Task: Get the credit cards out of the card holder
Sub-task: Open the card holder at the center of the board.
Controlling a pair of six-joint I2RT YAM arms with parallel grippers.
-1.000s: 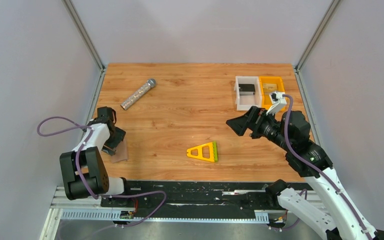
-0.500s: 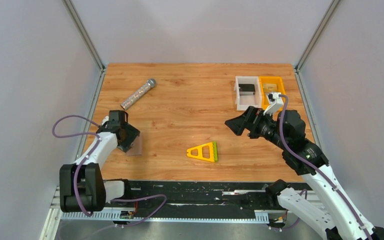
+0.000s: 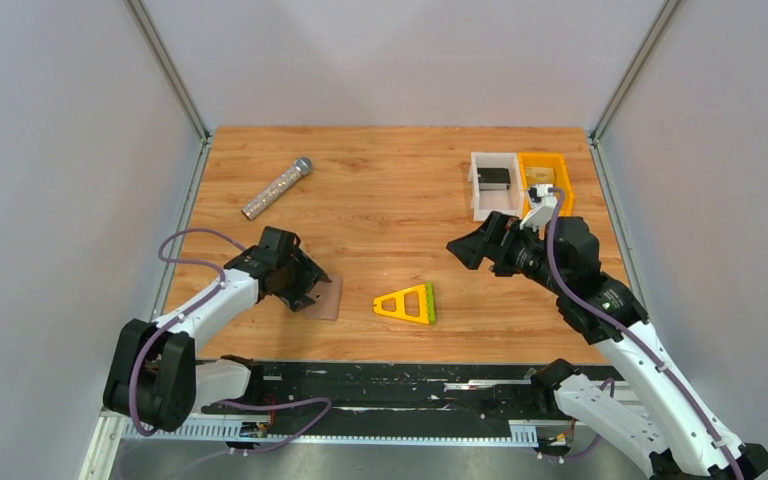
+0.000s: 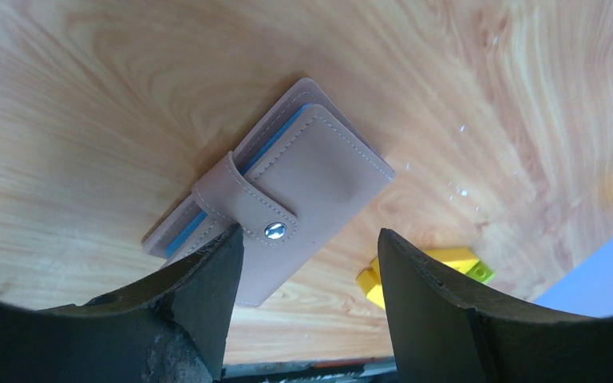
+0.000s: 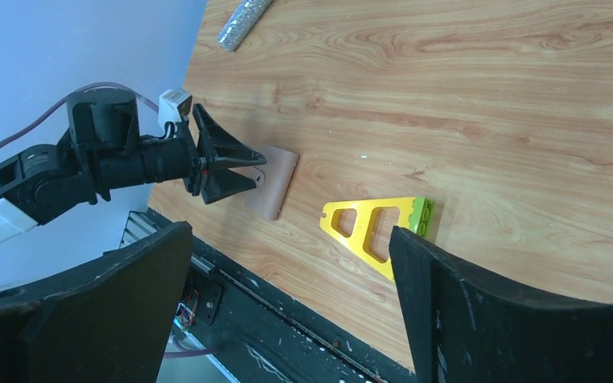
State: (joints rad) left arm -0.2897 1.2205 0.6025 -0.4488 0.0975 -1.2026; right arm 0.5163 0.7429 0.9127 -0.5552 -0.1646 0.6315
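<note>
The card holder (image 3: 326, 298) lies flat and closed on the wooden table, tan-brown with a snap strap. In the left wrist view it (image 4: 319, 171) shows a blue edge between its panels. No credit card is in view. My left gripper (image 3: 306, 287) is open right at the holder's left end; its left finger (image 4: 199, 275) overlaps the holder's near corner, and the right finger stands off it. My right gripper (image 3: 470, 250) is open and empty, held above the table right of centre. The right wrist view shows the holder (image 5: 275, 179) with the left gripper at it.
A yellow-and-green triangular frame (image 3: 407, 303) lies just right of the holder. A silver glittery cylinder (image 3: 276, 187) lies at the back left. A white bin (image 3: 480, 200) and an orange bin (image 3: 556, 165) stand at the back right. A black rail (image 3: 390, 375) runs along the near edge.
My left gripper has swept rightward from the table's left edge, and the card holder has moved with it toward the middle. My right gripper has edged slightly left.
</note>
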